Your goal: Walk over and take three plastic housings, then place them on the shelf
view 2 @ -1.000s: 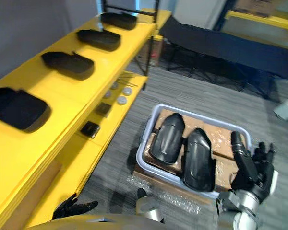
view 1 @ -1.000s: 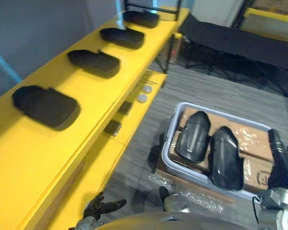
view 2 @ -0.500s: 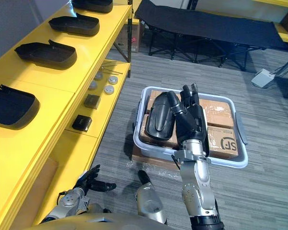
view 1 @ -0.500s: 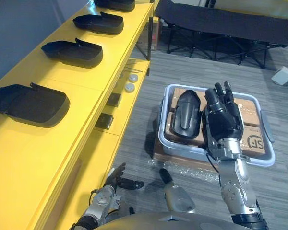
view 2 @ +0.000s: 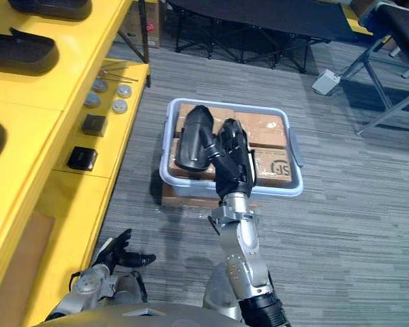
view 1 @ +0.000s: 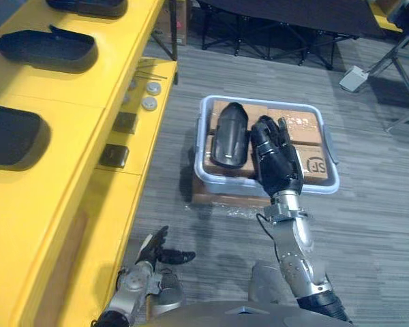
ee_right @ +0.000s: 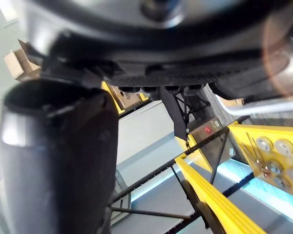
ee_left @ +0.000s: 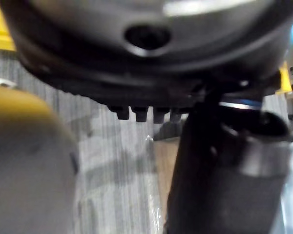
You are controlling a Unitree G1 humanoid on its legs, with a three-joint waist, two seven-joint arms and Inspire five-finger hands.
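Hovering over the grey bin (view 2: 294,146) on the floor, the right hand (view 1: 276,160) shows its back with fingers straight and holding nothing. Close beside it, one black plastic housing (view 1: 230,135) lies lengthwise in the bin on cardboard boxes (view 1: 296,124). More housings (view 1: 46,49) sit along the top of the yellow shelf (view 1: 68,109) — the left hand (view 1: 153,251) hangs low near the shelf's foot, fingers spread and empty.

Grey, finely striped carpet (view 1: 388,231) covers the floor before me. Along my left runs a long yellow shelf (view 1: 82,102) with a lower yellow ledge (view 1: 146,136) beside it. Ahead stands a black folding cot (view 2: 259,13) on crossed black legs. Near it a small white box (view 2: 325,82) lies beside grey metal legs (view 2: 388,111).
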